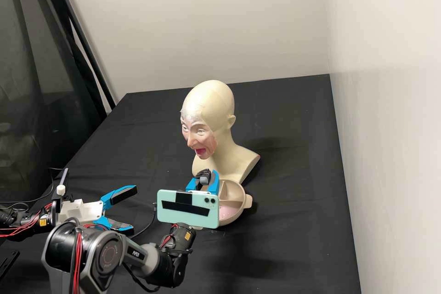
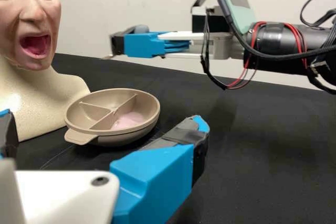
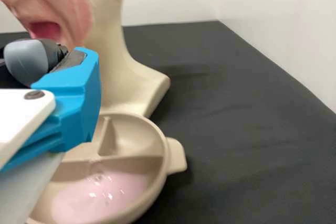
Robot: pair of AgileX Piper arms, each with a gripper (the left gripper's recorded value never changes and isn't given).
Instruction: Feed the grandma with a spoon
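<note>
The grandma is a cream mannequin head (image 1: pixel 209 121) with an open red mouth, standing mid-bench. In front of its bust sits a tan divided bowl (image 1: pixel 241 193) with pink liquid (image 3: pixel 100 195) in one compartment. My right gripper (image 1: pixel 204 183) hovers over the bowl's near rim, below the chin, shut on the thick grey handle of the spoon (image 3: pixel 29 59); the spoon's scoop is hidden. My left gripper (image 1: pixel 128 209) rests low at the front left, open and holding nothing, pointing toward the bowl (image 2: pixel 113 114) and the head (image 2: pixel 29 30).
A mint-green phone (image 1: pixel 188 208) is mounted on the right wrist, hiding part of the bowl from above. A white wall borders the bench's right edge and a dark panel stands at its left. Cables trail by the left arm's base.
</note>
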